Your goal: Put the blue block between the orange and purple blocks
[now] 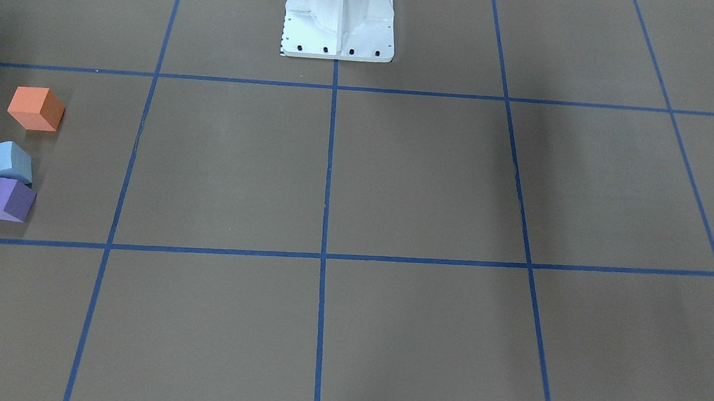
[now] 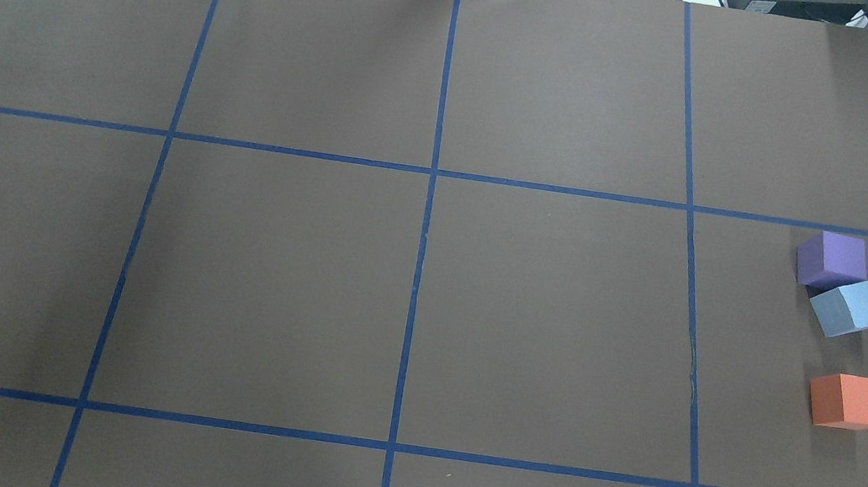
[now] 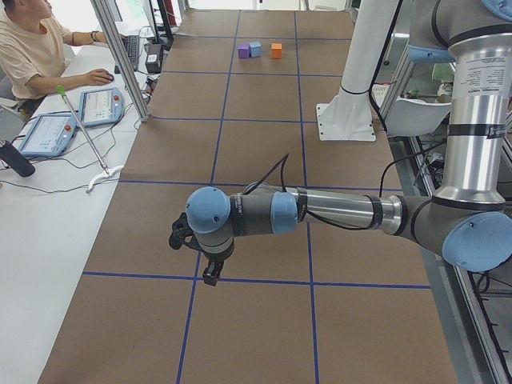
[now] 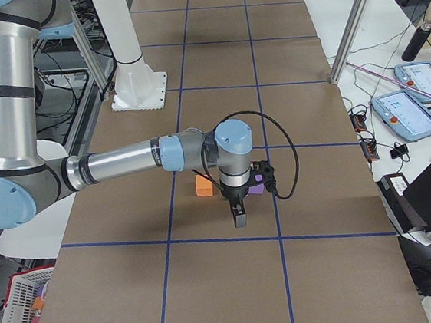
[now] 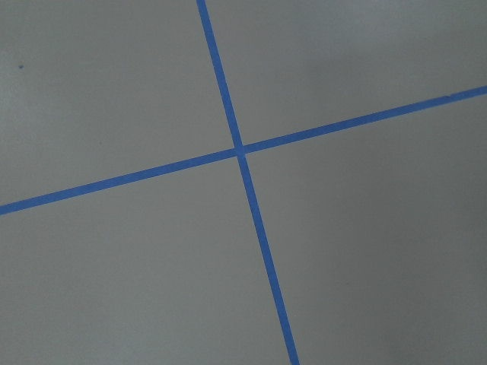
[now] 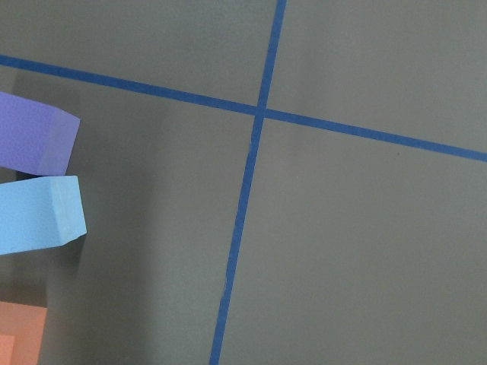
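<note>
The blue block (image 2: 851, 307) lies between the purple block (image 2: 831, 259) and the orange block (image 2: 850, 401) at the table's right side. It touches the purple block and stands apart from the orange one. All three also show in the front view as orange (image 1: 36, 108), blue (image 1: 4, 160) and purple (image 1: 3, 198), and at the left edge of the right wrist view, where the blue block (image 6: 38, 215) is in the middle. My right gripper (image 4: 239, 219) shows only in the exterior right view, beside the blocks; I cannot tell if it is open. My left gripper (image 3: 210, 276) shows only in the exterior left view, far from the blocks; I cannot tell its state either.
The brown table (image 2: 410, 291) carries a grid of blue tape lines. The white robot base (image 1: 340, 14) stands at the middle of the robot's side. An operator (image 3: 32, 48) sits at a side desk with tablets.
</note>
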Controlling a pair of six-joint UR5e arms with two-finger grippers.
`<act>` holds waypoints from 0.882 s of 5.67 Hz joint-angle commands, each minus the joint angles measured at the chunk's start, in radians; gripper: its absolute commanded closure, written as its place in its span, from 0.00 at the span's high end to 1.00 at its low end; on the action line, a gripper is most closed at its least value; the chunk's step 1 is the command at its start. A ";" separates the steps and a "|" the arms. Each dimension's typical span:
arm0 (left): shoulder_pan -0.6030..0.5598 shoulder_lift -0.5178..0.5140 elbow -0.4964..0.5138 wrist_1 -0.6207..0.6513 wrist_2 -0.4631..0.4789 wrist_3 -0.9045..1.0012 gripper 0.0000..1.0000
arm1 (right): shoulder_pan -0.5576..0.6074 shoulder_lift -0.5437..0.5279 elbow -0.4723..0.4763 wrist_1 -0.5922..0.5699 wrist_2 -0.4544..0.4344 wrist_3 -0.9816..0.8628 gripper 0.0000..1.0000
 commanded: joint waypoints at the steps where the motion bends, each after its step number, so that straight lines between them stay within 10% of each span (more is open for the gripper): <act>1: -0.001 0.000 -0.001 0.000 0.002 0.003 1.00 | 0.003 -0.003 -0.010 -0.005 0.002 -0.006 0.99; 5: 0.000 0.000 0.002 0.000 0.002 0.003 1.00 | 0.003 0.002 -0.018 -0.005 0.011 0.000 0.99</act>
